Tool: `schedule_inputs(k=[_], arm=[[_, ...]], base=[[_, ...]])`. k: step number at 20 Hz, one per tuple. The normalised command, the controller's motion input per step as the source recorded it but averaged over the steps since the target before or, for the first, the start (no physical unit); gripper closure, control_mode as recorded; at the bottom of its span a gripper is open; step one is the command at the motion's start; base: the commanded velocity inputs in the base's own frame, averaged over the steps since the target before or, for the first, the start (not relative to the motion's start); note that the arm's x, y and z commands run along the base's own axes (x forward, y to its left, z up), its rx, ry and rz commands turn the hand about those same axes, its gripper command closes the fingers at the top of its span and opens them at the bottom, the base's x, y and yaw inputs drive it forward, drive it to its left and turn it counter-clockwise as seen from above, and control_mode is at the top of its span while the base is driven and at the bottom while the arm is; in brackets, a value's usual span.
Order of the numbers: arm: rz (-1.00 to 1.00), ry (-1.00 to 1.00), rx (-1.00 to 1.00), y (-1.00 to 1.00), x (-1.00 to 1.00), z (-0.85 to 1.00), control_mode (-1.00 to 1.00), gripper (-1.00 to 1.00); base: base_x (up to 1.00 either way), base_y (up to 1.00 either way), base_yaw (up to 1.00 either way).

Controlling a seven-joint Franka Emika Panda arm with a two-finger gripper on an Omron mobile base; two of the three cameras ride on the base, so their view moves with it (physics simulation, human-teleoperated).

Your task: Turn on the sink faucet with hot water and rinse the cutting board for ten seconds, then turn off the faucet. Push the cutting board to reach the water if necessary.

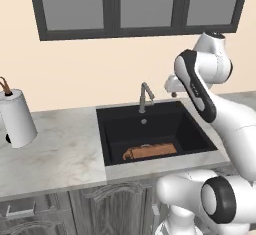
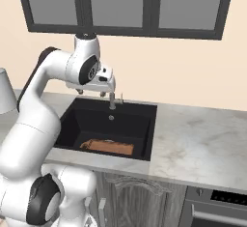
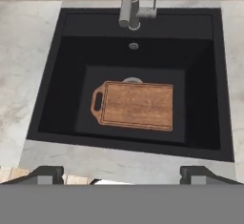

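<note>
Cutting board [image 3: 136, 105] lying flat in sink [image 3: 57, 75], toward its front, partly covering drain [image 3: 132, 80]. Sink faucet [image 3: 131, 4] standing behind basin at rear rim. Surface [image 1: 55, 149] extending on both sides. Hand [image 2: 91, 92] hanging above sink.

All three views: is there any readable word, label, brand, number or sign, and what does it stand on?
None can be read.
The sink faucet, the cutting board and the sink bear no marks.
The white paper towel roll is plain.
The oven front at the lower right of the right base view shows no legible lettering.
The open gripper carries no text.
</note>
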Motion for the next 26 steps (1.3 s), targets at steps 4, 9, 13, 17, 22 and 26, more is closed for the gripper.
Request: schedule_inputs(k=[4,9,13,17,22,26], arm=[[0.00,-0.03,0.19,-0.79,0.00,-0.01,-1.00,-1.00],[-0.01,-0.22,0.12,-0.63,0.05,-0.47,-1.00,-1.00],[0.01,-0.34,0.01,-0.26,0.15,-0.31,-1.00,-1.00],[0.01,-0.37,0.00,0.00,0.29,-0.24,-1.00,-1.00],[0.02,-0.38,0.00,0.00,0.30,-0.30,-1.00,-1.00],[0.05,-0.25,-0.01,0.00,0.37,-0.26,-1.00,-1.00]], base=[[0.00,0.00,0.00],[0.00,0.00,0.00],[0.00,0.00,0.00],[0.00,0.00,0.00],[0.00,0.00,0.00],[0.00,0.00,0.00]])
